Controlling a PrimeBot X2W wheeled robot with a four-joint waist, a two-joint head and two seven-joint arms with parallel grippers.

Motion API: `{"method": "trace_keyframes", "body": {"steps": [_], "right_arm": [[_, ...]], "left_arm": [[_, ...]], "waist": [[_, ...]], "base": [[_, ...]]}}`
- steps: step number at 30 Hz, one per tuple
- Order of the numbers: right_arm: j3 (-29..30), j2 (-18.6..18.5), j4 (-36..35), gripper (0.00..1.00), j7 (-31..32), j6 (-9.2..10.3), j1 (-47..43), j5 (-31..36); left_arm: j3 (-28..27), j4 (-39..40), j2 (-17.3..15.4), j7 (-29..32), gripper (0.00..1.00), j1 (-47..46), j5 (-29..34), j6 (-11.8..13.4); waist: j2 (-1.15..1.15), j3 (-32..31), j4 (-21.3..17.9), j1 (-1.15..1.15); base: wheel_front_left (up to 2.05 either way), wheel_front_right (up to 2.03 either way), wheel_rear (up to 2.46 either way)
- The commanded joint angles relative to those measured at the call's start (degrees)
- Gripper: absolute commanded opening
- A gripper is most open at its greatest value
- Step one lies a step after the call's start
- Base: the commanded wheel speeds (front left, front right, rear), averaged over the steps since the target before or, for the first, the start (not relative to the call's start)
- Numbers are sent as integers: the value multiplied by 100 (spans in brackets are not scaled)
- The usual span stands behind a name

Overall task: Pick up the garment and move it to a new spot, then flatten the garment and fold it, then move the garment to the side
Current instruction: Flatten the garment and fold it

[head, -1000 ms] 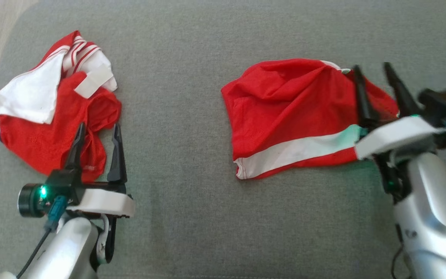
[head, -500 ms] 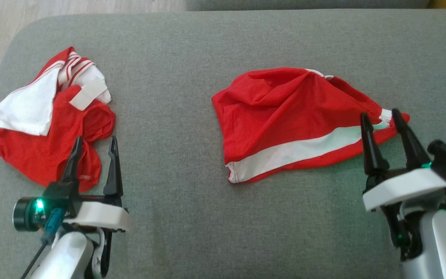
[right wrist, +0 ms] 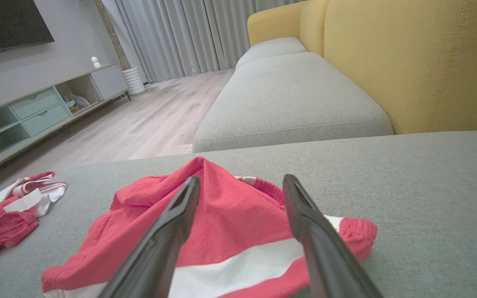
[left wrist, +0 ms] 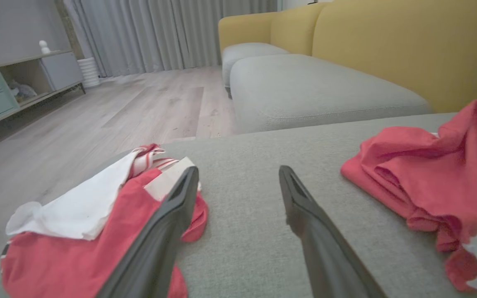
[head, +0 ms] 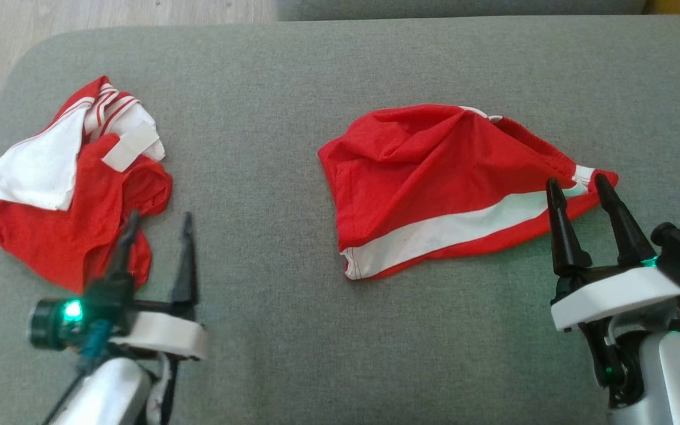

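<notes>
As right tool (head: pixel 576 182) withdraws, garment (head: pixel 434 171) lies released.

The head camera is looking forward and down from above onto the grey cushion (head: pixel 293 177), with the left gripper (head: pixel 160 216) and right gripper (head: pixel 575 180) showing at its lower corners. The left wrist camera is riding low and close over the cushion, facing along its own fingers (left wrist: pixel 168 231) toward the wooden floor (left wrist: pixel 139 107) and yellow sofa (left wrist: pixel 408 49). The right wrist camera is facing much the same way (from farther right, nearly over the red shorts (right wrist: pixel 230 215)). All three views are sharing the red shorts and the crumpled red-and-white garment (head: pixel 62 195).
</notes>
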State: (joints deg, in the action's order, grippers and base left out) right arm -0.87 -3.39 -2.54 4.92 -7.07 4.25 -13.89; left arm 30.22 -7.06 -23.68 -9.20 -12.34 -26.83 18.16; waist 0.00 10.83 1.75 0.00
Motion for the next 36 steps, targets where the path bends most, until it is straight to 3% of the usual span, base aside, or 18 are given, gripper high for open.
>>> {"method": "trace_keyframes", "body": {"steps": [1,5,14,21,28,29,30,36], "right_arm": [[-94,16,-237,100,27,-42,135,56],[-86,20,-268,100,50,-42,138,96],[-81,31,-245,100,89,-42,184,117],[-101,37,-221,100,131,-42,237,108],[8,-17,-114,100,209,-42,280,171],[49,-63,-68,100,206,-42,305,208],[88,-100,-13,100,198,-42,336,216],[308,-518,527,100,251,-42,702,205]], "left_arm": [[-71,281,-120,102,100,-362,126,-15],[319,441,61,452,100,-631,243,-190],[1281,99,936,1213,100,-1076,133,-721],[1521,-704,1314,1453,100,-1082,-100,-884],[1528,-1183,1506,1294,100,-1232,-258,-1100],[1533,-1242,1526,1318,43,-1254,-302,-1151],[1530,-1293,1542,1339,0,-1276,-343,-1192],[1547,-1446,1550,1294,0,-1436,-331,-1257]], "waist": [[0,25,4,0],[0,106,-1,0],[0,308,-99,0],[0,428,-238,0],[0,529,-307,0],[0,536,-312,0],[0,544,-316,0],[0,625,-323,0]], "base": [[0,0,0],[0,0,0],[0,0,0],[0,0,0],[0,0,0],[0,0,0],[0,0,0],[0,0,0]]}}
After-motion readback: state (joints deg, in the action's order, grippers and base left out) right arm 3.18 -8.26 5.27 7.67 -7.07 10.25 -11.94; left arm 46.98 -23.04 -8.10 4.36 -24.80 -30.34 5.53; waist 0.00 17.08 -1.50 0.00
